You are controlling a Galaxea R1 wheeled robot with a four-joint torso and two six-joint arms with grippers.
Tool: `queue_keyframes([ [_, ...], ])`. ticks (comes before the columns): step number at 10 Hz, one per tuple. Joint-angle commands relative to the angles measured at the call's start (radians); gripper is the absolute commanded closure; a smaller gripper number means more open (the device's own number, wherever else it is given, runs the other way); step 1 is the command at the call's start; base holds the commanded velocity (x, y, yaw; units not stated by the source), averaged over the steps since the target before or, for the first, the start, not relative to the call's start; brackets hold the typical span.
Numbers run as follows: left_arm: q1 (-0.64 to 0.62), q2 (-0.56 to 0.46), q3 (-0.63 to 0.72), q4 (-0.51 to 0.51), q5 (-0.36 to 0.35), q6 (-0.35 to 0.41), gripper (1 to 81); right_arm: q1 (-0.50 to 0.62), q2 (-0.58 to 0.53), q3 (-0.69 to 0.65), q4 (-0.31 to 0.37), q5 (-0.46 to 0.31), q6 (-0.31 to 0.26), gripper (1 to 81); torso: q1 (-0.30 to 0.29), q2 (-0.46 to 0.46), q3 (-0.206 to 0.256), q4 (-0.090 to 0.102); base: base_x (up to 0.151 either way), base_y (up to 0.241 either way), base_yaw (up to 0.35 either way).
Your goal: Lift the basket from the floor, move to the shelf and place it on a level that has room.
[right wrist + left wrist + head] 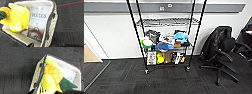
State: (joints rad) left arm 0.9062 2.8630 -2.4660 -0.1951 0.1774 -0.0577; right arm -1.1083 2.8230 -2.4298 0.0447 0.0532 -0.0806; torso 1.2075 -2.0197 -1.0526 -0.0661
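Against the far white wall stands the shelf, a black wire rack on small casters, thin black poles running up past the top of the head view; its second-from-top level is a bare wire grid; the tier below is crowded: a blue cap, a blue soft toy, a green-and-white round item, a dark bag; lowest tier holds a brown box, a yellow item and some flat packs, too blurred to name. Right of the rack, near the wall, a black office chair with a dark jacket over its back; far left, a strip of tan wooden flooring past a doorway.

Over the floor, dark grey carpet, the basket shows large from both wrists; cream woven side, pale lining, a dark handle on each short end. Inside it: a yellow plush with an orange pineapple body and green leaves, and a book titled OCULUS leaning against one end wall, touching the plush. Whether the basket rests on the carpet or hangs above it, cannot tell.

Left gripper and right gripper: only dark slivers at the edge of each wrist view, close to the handles; fingers apart on both.
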Motion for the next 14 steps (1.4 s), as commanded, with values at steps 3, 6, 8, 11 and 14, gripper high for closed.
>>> queue_keyframes([
  [3,-0.129,0.007,-0.005,-0.003,0.065,-0.004,1.0,0.100,-0.018,0.003,0.015,-0.047,0.002,1.0,0.097,-0.153,-0.107,0.000,0.000,0.000,0.000],
  [6,-0.149,0.029,-0.033,-0.003,0.066,-0.004,1.0,0.127,-0.021,0.005,0.023,-0.049,0.002,1.0,0.155,-0.246,-0.100,0.000,0.000,0.000,0.000],
  [8,-0.167,0.030,-0.034,-0.004,0.066,-0.004,1.0,0.147,-0.015,0.006,0.032,-0.059,0.002,1.0,0.192,-0.302,-0.138,0.000,0.000,0.000,0.000],
  [11,-0.172,0.026,-0.030,-0.006,0.051,-0.002,1.0,0.187,-0.015,0.009,0.057,-0.064,0.002,1.0,0.181,-0.289,-0.151,0.000,0.000,0.000,0.000],
  [14,-0.189,0.026,-0.033,-0.006,0.047,-0.002,1.0,0.228,0.009,0.002,0.076,-0.075,0.002,1.0,0.192,-0.306,-0.151,0.000,0.000,0.000,0.000],
])
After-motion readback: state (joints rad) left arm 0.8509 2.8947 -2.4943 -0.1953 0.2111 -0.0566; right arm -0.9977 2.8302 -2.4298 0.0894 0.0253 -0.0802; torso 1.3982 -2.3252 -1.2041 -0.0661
